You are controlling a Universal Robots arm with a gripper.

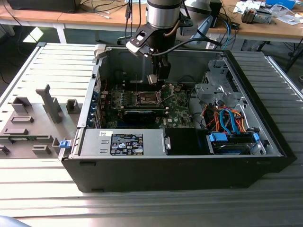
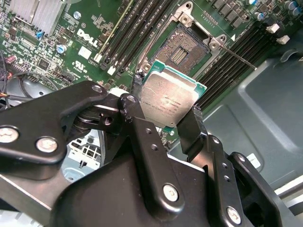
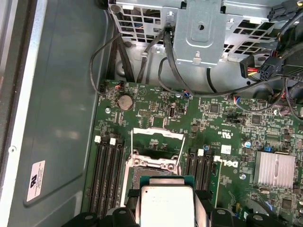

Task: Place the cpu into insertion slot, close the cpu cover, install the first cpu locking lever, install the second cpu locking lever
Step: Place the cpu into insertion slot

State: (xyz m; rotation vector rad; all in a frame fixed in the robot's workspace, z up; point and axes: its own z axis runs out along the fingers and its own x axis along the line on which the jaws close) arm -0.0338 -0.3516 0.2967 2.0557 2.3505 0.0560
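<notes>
The cpu [image 2: 170, 97], a flat square chip with a silvery top and a green edge, hangs above the motherboard with my gripper [image 2: 165, 108] shut on two opposite edges. In the first wrist view the cpu [image 3: 165, 205] hovers just short of the insertion slot [image 3: 150, 171], partly covering it. The insertion slot [image 2: 182, 49] lies bare, its dark contact field showing. The cpu cover [image 3: 157, 133] is swung open beyond the socket. A thin locking lever [image 2: 236, 54] sticks out beside the socket. In the exterior view my gripper [image 1: 158, 78] hangs inside the case, above the socket [image 1: 149, 98].
Long black memory slots [image 3: 106, 175] flank the socket on both sides. A finned heatsink [image 3: 277, 172] sits on the board. A metal drive cage [image 3: 203, 28] with loose cables [image 3: 265, 71] stands past the board. A black card [image 1: 144, 113] and a power supply [image 1: 125, 142] lie nearer the case front.
</notes>
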